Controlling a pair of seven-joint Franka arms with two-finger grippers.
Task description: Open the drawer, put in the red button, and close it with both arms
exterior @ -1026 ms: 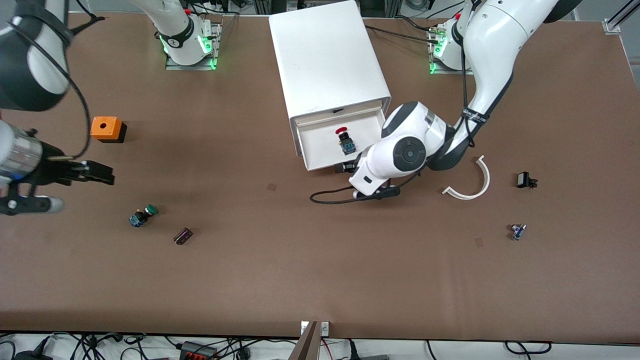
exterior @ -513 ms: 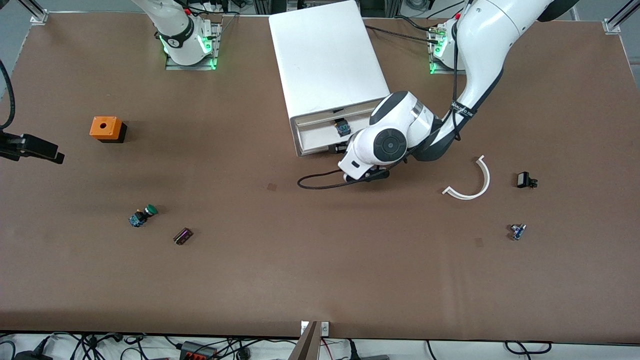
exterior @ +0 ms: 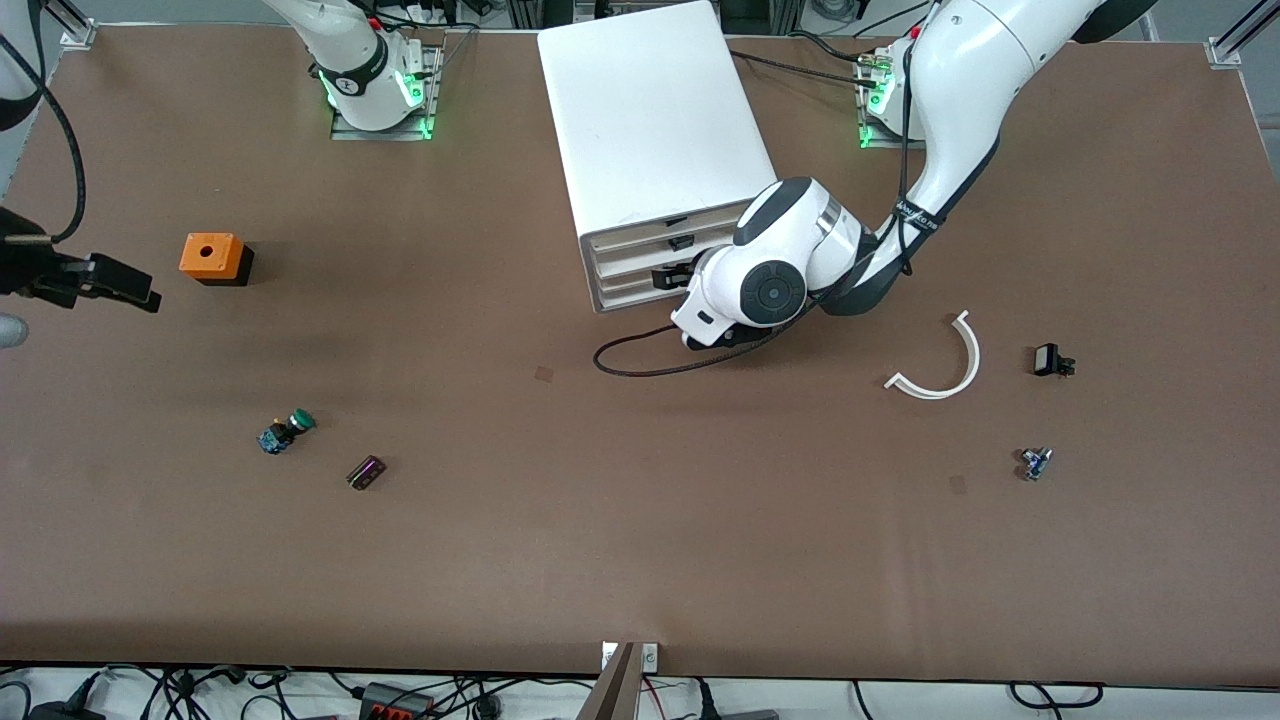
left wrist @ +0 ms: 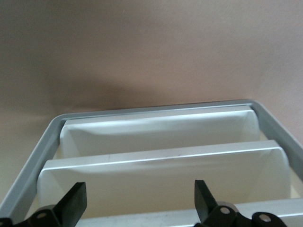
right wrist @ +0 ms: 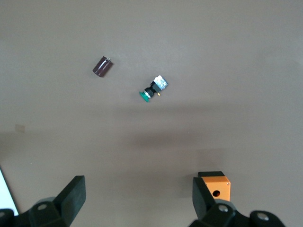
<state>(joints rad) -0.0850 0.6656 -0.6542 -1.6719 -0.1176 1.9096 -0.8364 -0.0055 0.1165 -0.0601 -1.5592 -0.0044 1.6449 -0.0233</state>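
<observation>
I saw my left hand (exterior: 668,277) spread wide, empty, against the shut drawer (exterior: 640,262); my right hand (exterior: 125,287), open and empty, waited over the surface (exterior: 640,540) beside the orange box (exterior: 212,257).

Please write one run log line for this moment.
drawer: shut, red button not visible | left hand: open, at drawer front | right hand: open, waits beside orange box

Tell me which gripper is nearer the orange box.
Right. The right gripper hangs open just off the orange box, toward the right arm's end of the table. The left gripper is open against the cabinet's drawer fronts, much farther away.
</observation>
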